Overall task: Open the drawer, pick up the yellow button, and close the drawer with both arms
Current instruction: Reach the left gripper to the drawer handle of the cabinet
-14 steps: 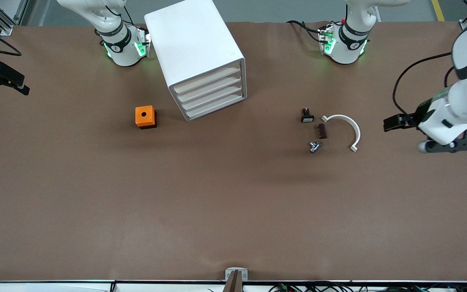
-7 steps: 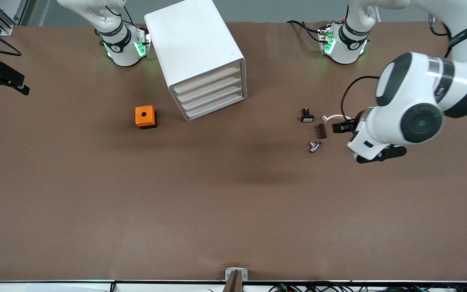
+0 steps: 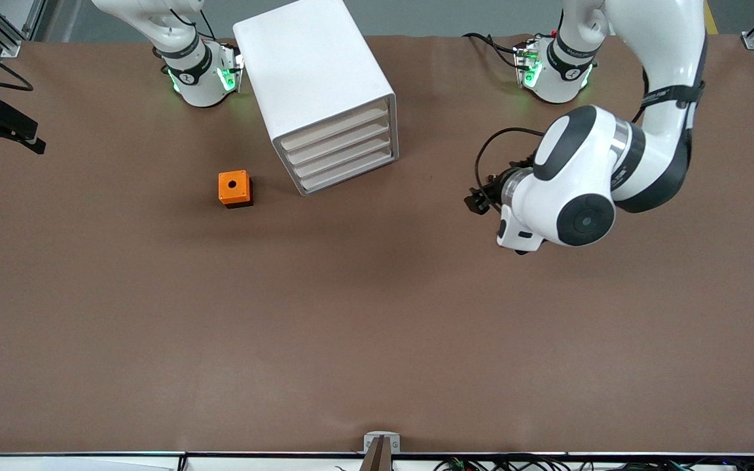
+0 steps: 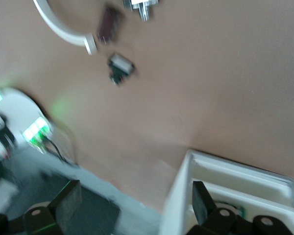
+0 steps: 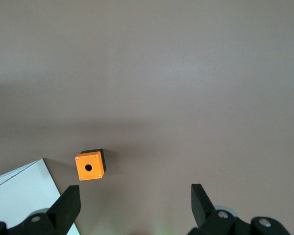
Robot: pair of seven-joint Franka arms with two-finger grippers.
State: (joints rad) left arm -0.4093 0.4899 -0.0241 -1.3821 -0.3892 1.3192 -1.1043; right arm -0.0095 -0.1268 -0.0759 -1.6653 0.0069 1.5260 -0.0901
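The white cabinet (image 3: 315,78) stands near the right arm's base, its four beige-fronted drawers all flush. The uppermost drawer (image 3: 334,127) is shut. The button is in view. My left gripper (image 3: 478,200) hangs in the air over the table between the cabinet and the small parts. Its fingers (image 4: 68,205) stand wide apart and empty, and the left wrist view shows the cabinet (image 4: 225,176) ahead of the left gripper (image 4: 134,198). My right gripper (image 3: 5,125) waits at the right arm's end of the table. In its wrist view it (image 5: 134,198) is open and empty.
An orange cube with a hole (image 3: 235,188) sits beside the cabinet toward the right arm's end and shows in the right wrist view (image 5: 90,165). A white arc (image 4: 59,24), a brown part (image 4: 108,28), a silver part (image 4: 142,6) and a black white-faced part (image 4: 120,66) lie under my left arm.
My left arm has swung from the left arm's end of the table toward the cabinet and now covers the small parts in the front view. The right arm has not moved.
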